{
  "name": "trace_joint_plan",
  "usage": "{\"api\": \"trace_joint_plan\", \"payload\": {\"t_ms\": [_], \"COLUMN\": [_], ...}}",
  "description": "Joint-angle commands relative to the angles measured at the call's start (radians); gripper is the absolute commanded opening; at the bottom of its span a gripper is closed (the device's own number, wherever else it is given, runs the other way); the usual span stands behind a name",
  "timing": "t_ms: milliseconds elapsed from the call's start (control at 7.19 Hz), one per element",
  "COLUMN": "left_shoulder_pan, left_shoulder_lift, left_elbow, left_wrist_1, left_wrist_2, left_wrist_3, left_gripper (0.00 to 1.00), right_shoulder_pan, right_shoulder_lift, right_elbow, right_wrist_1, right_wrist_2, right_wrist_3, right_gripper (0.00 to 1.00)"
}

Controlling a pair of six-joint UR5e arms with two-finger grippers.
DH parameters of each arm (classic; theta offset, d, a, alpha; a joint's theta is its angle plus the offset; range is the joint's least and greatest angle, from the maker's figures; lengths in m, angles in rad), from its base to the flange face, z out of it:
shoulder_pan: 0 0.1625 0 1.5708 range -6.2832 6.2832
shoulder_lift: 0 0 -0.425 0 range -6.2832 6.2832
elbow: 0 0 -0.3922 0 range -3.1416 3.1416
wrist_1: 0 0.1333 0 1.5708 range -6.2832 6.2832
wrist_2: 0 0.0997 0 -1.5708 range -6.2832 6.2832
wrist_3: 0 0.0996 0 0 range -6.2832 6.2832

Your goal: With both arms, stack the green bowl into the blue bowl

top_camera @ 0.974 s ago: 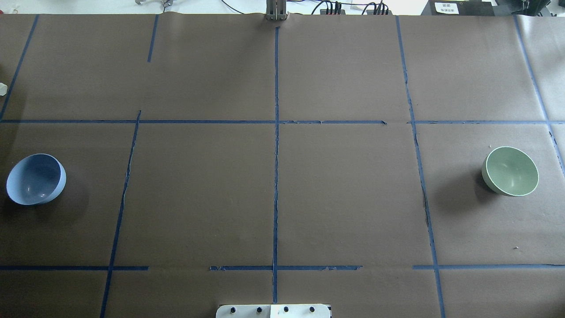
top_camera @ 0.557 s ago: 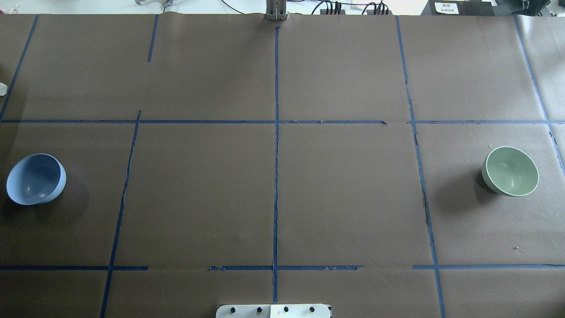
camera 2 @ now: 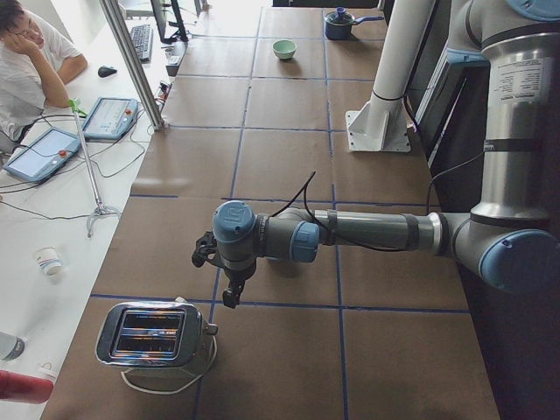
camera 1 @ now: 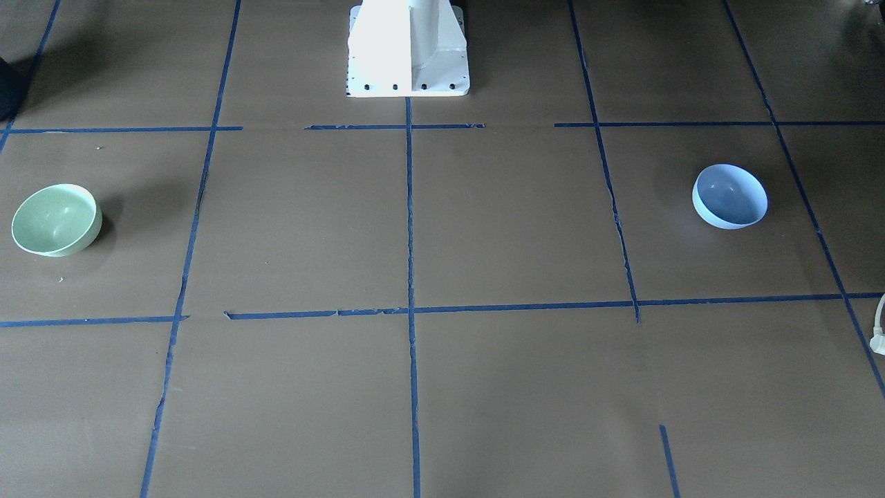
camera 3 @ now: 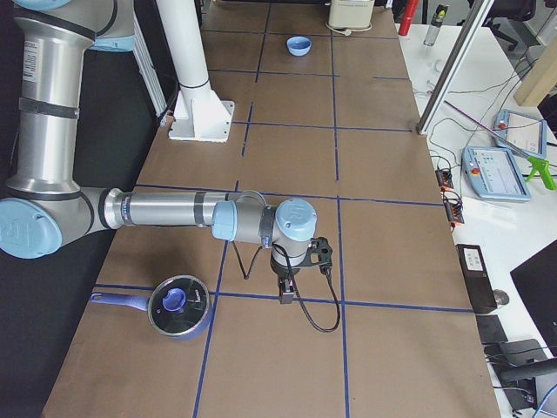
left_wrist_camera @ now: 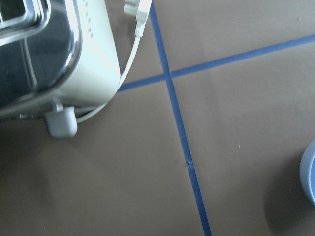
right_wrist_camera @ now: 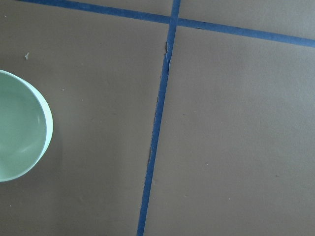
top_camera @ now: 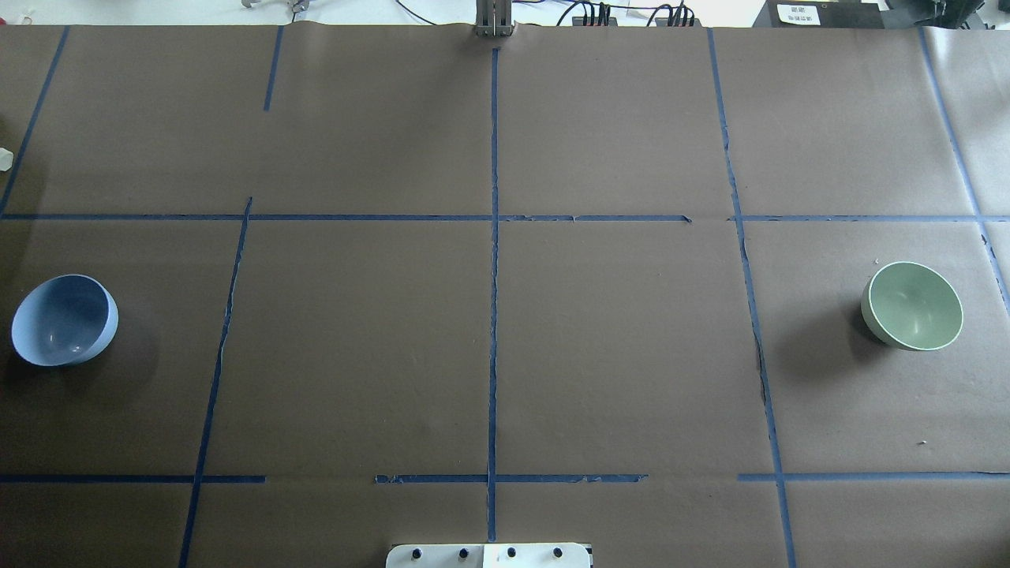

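Observation:
The green bowl (top_camera: 915,306) stands upright at the table's right side; it also shows in the front view (camera 1: 55,220) and at the left edge of the right wrist view (right_wrist_camera: 19,132). The blue bowl (top_camera: 63,319) stands upright at the table's left side, seen too in the front view (camera 1: 730,196) and at the edge of the left wrist view (left_wrist_camera: 309,172). My left gripper (camera 2: 229,296) hangs above the table near a toaster. My right gripper (camera 3: 285,292) hangs near a pot. Both show only in side views, and both are open.
A chrome toaster (camera 2: 153,337) with a white cord stands beyond the blue bowl. A blue lidded pot (camera 3: 178,305) sits beyond the green bowl. The white pedestal base (camera 1: 408,48) stands at the table's near middle. Blue tape lines cross the brown table.

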Motion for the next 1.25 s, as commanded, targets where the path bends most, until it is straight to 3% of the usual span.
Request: {"api": "trace_joint_plan", "payload": {"t_ms": [0, 278, 557, 696, 1113], "left_shoulder_pan": [0.006, 0.089, 0.266, 0.350, 0.554], "left_shoulder_lift": [-0.002, 0.018, 0.105, 0.122, 0.124], "left_elbow": [0.000, 0.001, 0.007, 0.021, 0.041], "left_wrist_1": [-0.038, -0.137, -0.459, -0.557, -0.654], "left_wrist_2": [-0.005, -0.002, 0.007, 0.031, 0.175], "left_wrist_3": [-0.005, -0.295, -0.686, -0.803, -0.979], "left_gripper": [1.00, 1.00, 1.00, 1.00, 1.00], "right_shoulder_pan": [-0.001, -0.004, -0.007, -0.009, -0.009], "right_shoulder_lift": [0.000, -0.001, -0.001, -0.001, -0.001], "right_elbow": [-0.001, -0.002, -0.003, -0.005, -0.006], "right_wrist_1": [-0.001, -0.001, -0.001, -0.001, -0.001], "right_wrist_2": [0.000, 0.000, 0.020, 0.020, 0.020], "right_wrist_3": [0.000, 0.002, 0.002, 0.002, 0.002], "right_gripper": [1.00, 1.00, 1.00, 1.00, 1.00]}}
